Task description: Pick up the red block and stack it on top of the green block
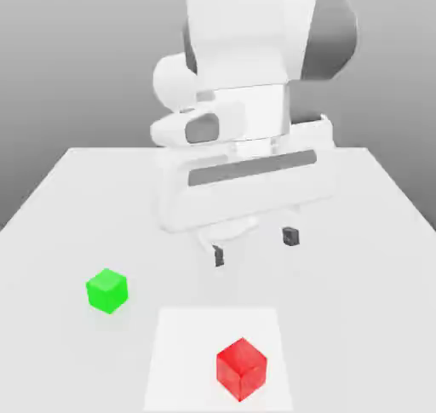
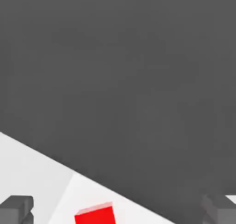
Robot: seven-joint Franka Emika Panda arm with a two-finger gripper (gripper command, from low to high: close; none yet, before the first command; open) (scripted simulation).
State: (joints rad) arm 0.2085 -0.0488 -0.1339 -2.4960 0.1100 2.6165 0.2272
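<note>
The red block (image 1: 241, 369) sits near the front of the table on a paler square patch (image 1: 183, 352); the hand view catches its top edge (image 2: 96, 214). The green block (image 1: 107, 289) rests on the table toward the exterior view's left, apart from the red one. My gripper (image 1: 255, 246) hangs open above the table, farther back than both blocks, its two dark fingertips (image 1: 219, 255) spread wide with nothing between them. In the hand view the fingertips (image 2: 16, 208) sit far apart on either side of the red block.
The white table (image 1: 375, 232) stretches around the blocks, and its front edge (image 2: 41, 154) runs across the hand view against dark grey floor. The arm's bulky white body (image 1: 247, 88) rises behind the gripper.
</note>
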